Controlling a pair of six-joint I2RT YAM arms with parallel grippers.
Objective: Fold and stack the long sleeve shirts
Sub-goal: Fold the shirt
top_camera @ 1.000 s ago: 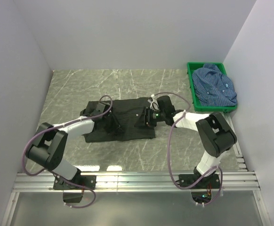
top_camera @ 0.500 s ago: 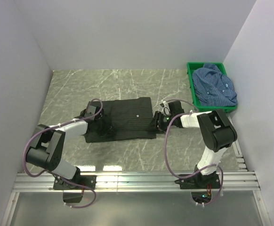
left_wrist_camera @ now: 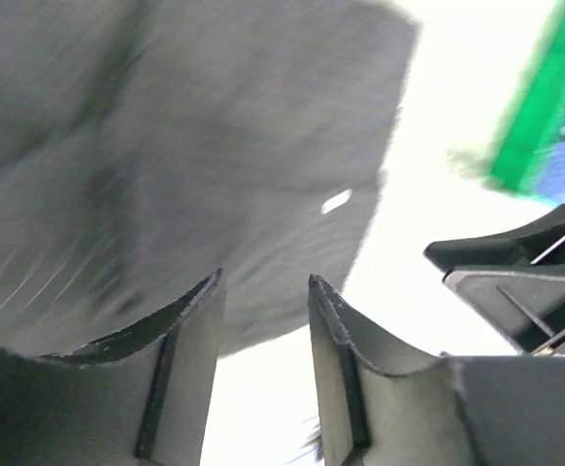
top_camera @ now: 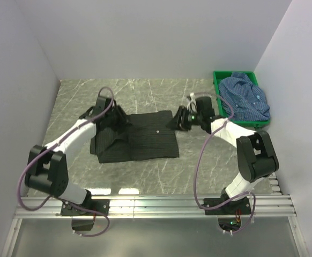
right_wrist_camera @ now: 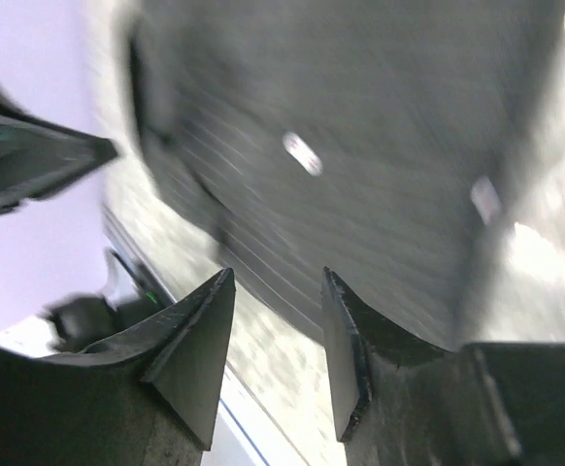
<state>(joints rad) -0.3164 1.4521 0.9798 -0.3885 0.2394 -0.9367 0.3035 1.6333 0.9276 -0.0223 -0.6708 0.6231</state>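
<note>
A black long sleeve shirt point(top_camera: 137, 142) lies folded flat as a rectangle in the middle of the table; both wrist views show it too point(left_wrist_camera: 215, 146) point(right_wrist_camera: 380, 126). My left gripper point(top_camera: 118, 119) hovers over its far left corner, fingers apart with nothing between them point(left_wrist_camera: 263, 282). Over the far right corner my right gripper point(top_camera: 178, 120) is also open and empty point(right_wrist_camera: 279, 277). The blue checked shirt point(top_camera: 246, 96) lies crumpled in the green crate.
The green crate point(top_camera: 225, 73) stands at the far right against the wall, and shows as a green blur point(left_wrist_camera: 535, 107) in the left wrist view. White walls close in the marble table point(top_camera: 145, 91) on three sides. A metal rail point(top_camera: 156, 206) runs along the near edge.
Both grippers left the middle of the black shirt, moved out to its sides, then back to its far corners. The left jaws have opened wider. The shirt stays folded.
</note>
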